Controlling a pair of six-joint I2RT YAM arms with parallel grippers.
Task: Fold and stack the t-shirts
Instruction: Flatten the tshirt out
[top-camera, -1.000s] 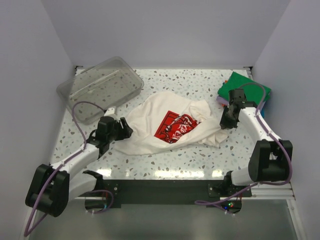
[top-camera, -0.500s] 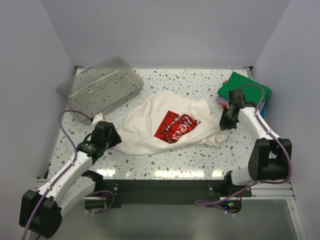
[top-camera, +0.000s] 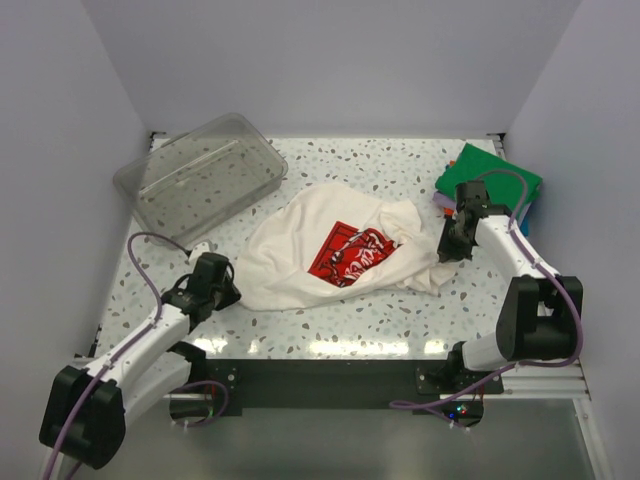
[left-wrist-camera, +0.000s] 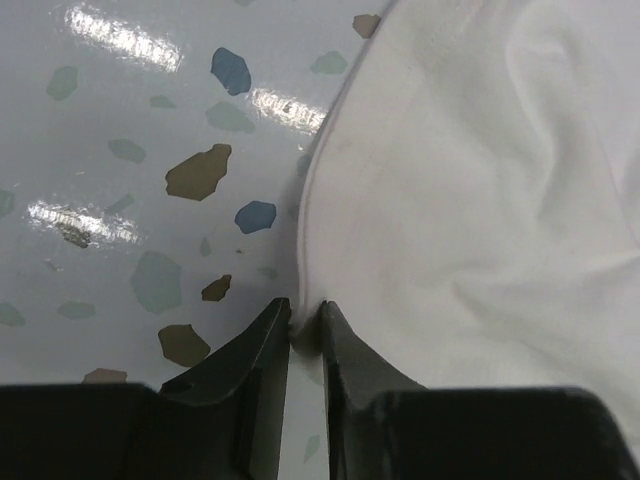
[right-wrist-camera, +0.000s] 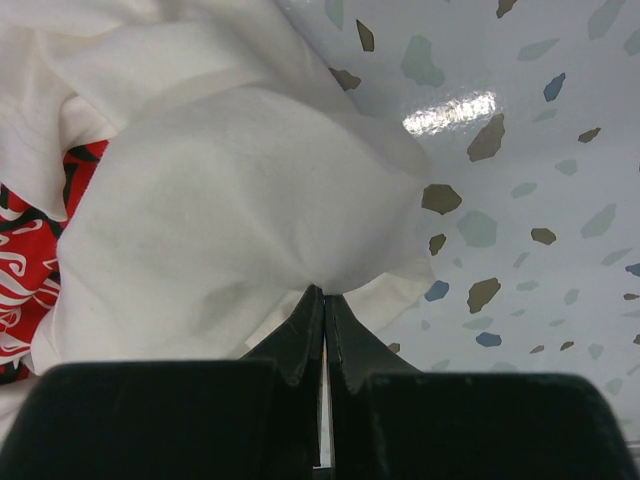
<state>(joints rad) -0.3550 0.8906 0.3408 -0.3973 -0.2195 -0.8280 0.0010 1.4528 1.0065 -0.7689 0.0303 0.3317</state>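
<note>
The cream-white t-shirt (top-camera: 300, 250) lies crumpled in the middle of the table, its red-and-white print (top-camera: 348, 250) facing up. My left gripper (top-camera: 232, 293) is at the shirt's near-left edge. In the left wrist view the gripper (left-wrist-camera: 305, 318) is closing on the shirt's hem (left-wrist-camera: 470, 180). My right gripper (top-camera: 447, 252) is at the shirt's right end. In the right wrist view it (right-wrist-camera: 323, 297) is shut on a bunched fold of the shirt (right-wrist-camera: 230, 190), low over the table. Folded shirts, green on top (top-camera: 488, 173), are stacked at the back right.
A clear plastic tub (top-camera: 200, 172) lies tilted at the back left. The speckled table (top-camera: 400, 165) is walled on three sides. The folded stack sits just behind my right arm.
My left gripper has drawn back toward the near left, from the shirt's left side down to its near-left hem. The right gripper has stayed put on its fold.
</note>
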